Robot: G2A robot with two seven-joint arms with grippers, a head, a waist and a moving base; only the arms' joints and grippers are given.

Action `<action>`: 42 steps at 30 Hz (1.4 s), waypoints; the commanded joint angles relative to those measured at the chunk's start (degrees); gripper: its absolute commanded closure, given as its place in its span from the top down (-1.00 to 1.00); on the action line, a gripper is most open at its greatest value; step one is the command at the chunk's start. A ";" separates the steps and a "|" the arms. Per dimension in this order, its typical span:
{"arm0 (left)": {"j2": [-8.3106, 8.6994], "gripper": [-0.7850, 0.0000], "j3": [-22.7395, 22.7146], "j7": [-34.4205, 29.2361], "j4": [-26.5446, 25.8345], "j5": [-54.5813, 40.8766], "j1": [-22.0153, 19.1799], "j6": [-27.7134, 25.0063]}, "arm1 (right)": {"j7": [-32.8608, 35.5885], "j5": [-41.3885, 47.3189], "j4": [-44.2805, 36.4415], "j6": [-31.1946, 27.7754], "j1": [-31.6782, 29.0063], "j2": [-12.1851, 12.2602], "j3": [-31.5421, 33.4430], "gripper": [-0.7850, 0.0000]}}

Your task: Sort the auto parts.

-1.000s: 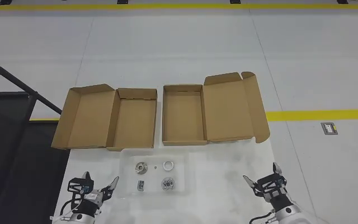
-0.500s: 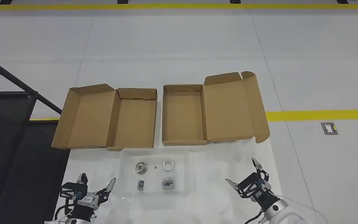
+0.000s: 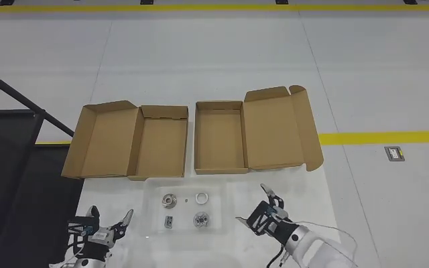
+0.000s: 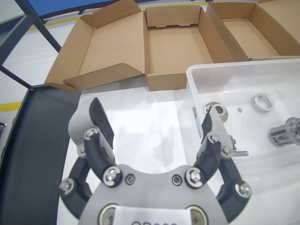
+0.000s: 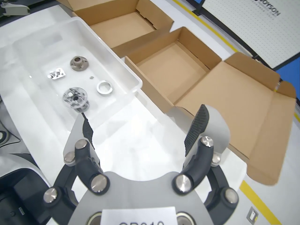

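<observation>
Left fingers (image 4: 101, 121) and right fingers (image 5: 198, 124) wide apart, empty, either side of the tray (image 5: 110, 52).

The white table (image 3: 234, 194) carries two open cardboard boxes side by side, the left box (image 3: 161, 144) and the right box (image 3: 218, 137). A clear plastic tray (image 3: 184, 213) sits just before them.

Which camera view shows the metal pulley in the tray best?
The right wrist view: the metal pulley appears whole and close. The left wrist view cuts it at the edge; the top view shows it tiny.
</observation>
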 commanded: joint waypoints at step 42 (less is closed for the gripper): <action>-0.10 1.00 -1.46 0.73 -0.41 -1.44 1.40 -0.89 | 33.98 23.75 38.85 16.11 40.91 -16.07 -38.60 1.00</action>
